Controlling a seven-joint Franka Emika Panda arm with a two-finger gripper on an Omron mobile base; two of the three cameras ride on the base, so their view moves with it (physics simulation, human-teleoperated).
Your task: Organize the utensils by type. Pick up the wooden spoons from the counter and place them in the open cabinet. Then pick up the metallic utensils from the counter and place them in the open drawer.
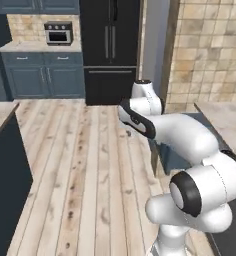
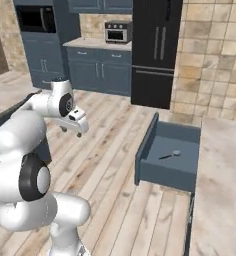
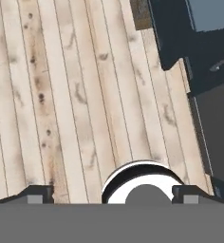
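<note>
Quick count of what's on screen: one open drawer (image 2: 167,156), slate blue, pulled out from under the near counter (image 2: 221,190), and exactly one utensil (image 2: 170,155) lying inside it, the little round silver-headed one with the thin dark handle. One toaster oven (image 2: 118,31) on the far counter (image 2: 97,44). One big black fridge (image 2: 156,50) with two long vertical handles on the upper doors. One built-in microwave (image 2: 36,19) up on the left. Three counters total then, far one, near one and one on the left. One robot arm with one gripper (image 2: 72,127), two fingertips (image 3: 38,193) poking up in the hand view
</note>
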